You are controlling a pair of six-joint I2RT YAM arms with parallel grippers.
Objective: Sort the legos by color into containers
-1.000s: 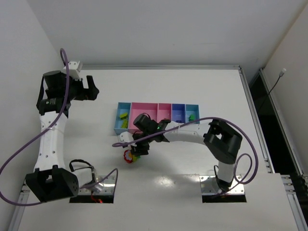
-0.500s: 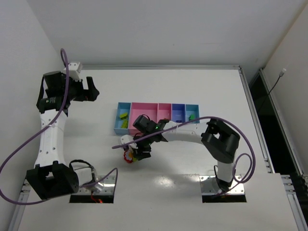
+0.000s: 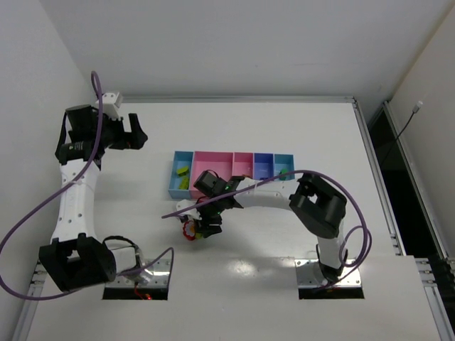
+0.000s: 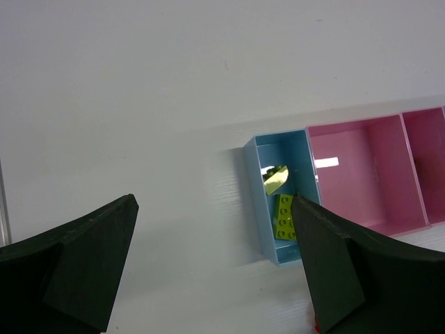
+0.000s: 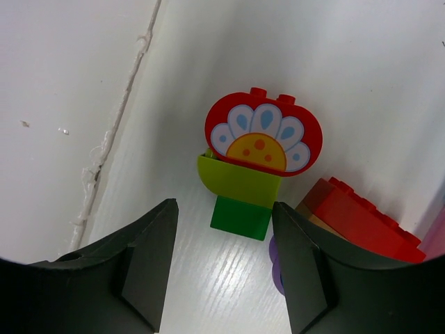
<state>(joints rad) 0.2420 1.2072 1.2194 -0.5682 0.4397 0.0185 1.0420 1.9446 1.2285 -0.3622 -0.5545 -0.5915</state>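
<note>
My right gripper [image 3: 202, 226] is open, low over a small pile of legos [image 3: 189, 229] on the table in front of the bins. In the right wrist view its open fingers [image 5: 224, 275] flank a green brick [image 5: 240, 217] with a lime rounded piece [image 5: 240, 182] and a red flower brick [image 5: 264, 136] beyond it. A red brick [image 5: 361, 221] and a purple piece [image 5: 275, 259] lie to the right. My left gripper [image 3: 133, 135] is open and empty, far left of the row of containers [image 3: 217, 162]. The left light blue bin [image 4: 254, 202] holds a yellow rounded piece [image 4: 274, 178] and a lime brick [image 4: 284, 217].
The right light blue bin [image 3: 285, 160] holds a green piece [image 3: 283, 172]. The wide pink bin [image 4: 354, 174] looks empty and the narrow pink bin [image 4: 425, 156] holds a red piece. A purple cable [image 3: 178, 212] crosses beside the pile. Walls close the table at left and back.
My right gripper has moved slightly left and nearer, closer over the lego pile. The left arm has barely moved.
</note>
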